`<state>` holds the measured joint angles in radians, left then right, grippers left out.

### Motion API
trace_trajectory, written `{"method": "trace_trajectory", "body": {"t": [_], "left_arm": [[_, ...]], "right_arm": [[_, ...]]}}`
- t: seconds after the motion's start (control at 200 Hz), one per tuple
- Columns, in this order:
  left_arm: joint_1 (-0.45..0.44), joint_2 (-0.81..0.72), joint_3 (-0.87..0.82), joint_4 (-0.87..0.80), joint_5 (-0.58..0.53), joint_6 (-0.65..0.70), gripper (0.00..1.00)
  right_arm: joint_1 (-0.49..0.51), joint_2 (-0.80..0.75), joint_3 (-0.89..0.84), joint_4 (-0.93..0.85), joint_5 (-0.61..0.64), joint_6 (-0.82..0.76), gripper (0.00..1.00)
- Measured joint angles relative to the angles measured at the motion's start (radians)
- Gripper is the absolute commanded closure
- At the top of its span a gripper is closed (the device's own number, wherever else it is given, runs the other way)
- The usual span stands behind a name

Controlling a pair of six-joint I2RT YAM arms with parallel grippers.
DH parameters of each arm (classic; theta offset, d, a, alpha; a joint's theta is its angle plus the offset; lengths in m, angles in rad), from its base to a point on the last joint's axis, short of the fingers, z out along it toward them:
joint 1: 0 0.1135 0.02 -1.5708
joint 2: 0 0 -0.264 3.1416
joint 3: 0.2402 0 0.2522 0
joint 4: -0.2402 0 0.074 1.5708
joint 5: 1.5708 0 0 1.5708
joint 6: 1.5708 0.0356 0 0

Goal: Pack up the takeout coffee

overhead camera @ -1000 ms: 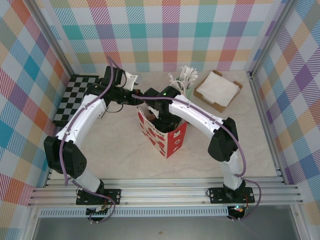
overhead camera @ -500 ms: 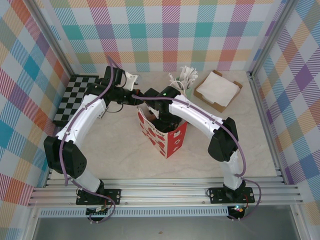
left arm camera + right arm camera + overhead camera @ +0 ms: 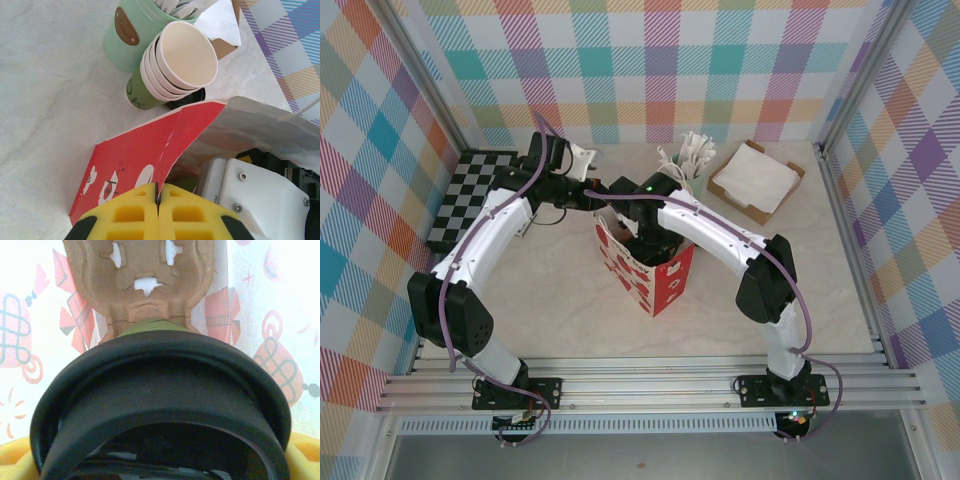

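Observation:
The red-and-white paper bag [image 3: 655, 275] stands open at mid-table. My left gripper [image 3: 158, 192] is shut on the bag's upper rim [image 3: 165, 145], holding that side out; it sits at the bag's far-left corner [image 3: 603, 203] in the top view. My right gripper [image 3: 645, 238] reaches down into the bag mouth. In the right wrist view the takeout coffee's black lid [image 3: 160, 390] sits between my yellow fingers [image 3: 305, 455], its green cup wall [image 3: 155, 326] below it, over a brown cardboard piece [image 3: 142, 270] on the bag floor.
Behind the bag stand a stack of cream paper cups [image 3: 182, 60] and a green cup of white cutlery [image 3: 127, 35]. A cardboard box of napkins [image 3: 755, 180] lies at the back right, a checkered board [image 3: 470, 195] at the back left. Plaid walls enclose the table.

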<state>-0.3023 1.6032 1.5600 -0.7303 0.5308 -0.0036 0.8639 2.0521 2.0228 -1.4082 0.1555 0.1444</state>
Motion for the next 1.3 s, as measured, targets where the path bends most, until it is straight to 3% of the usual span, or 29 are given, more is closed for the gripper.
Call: {"method": "trace_trajectory", "body": {"t": [1.3], "left_arm": [[-0.001, 0.000, 0.000, -0.001, 0.000, 0.000, 1.00]], "right_arm": [[-0.001, 0.000, -0.032, 0.013, -0.014, 0.005, 0.42]]}}
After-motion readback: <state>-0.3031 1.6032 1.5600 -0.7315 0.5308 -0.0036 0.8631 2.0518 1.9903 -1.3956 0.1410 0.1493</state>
